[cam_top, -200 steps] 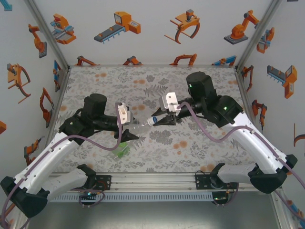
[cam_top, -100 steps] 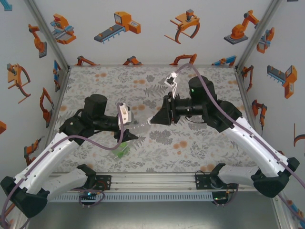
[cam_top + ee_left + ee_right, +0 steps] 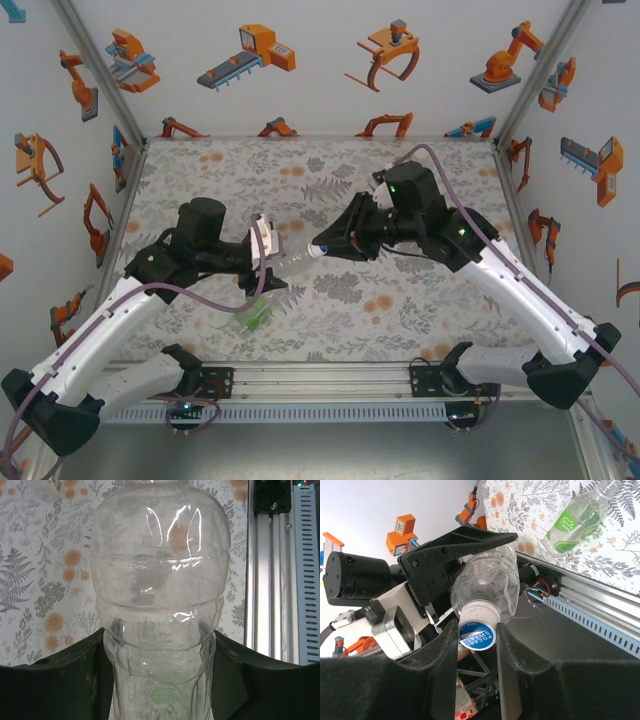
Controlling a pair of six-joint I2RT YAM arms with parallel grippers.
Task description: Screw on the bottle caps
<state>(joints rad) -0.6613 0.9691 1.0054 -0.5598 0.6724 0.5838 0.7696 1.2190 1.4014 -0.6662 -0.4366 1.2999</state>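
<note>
My left gripper [image 3: 274, 264] is shut on a clear bottle [image 3: 292, 262] and holds it tilted above the mat, neck toward the right arm. In the left wrist view the bottle [image 3: 160, 575] stands between the black jaws of the left gripper [image 3: 159, 652]. My right gripper [image 3: 321, 247] is shut on the bottle cap [image 3: 479, 614], which is white with a blue printed top and sits on the neck of the clear bottle [image 3: 487, 582]. In the right wrist view the right gripper [image 3: 476, 633] has both pads against the cap's sides. A green bottle [image 3: 255, 313] lies on the mat below the left gripper.
The floral mat [image 3: 400, 320] covers the table inside white walls with orange robot pictures. A metal rail [image 3: 320, 380] runs along the near edge, also in the left wrist view as the rail [image 3: 280, 570]. The green bottle [image 3: 575, 522] lies close to it.
The right wrist has turned around the cap, swinging its camera mount from the top round to the far side. The left arm and the clear bottle have stayed in place.
</note>
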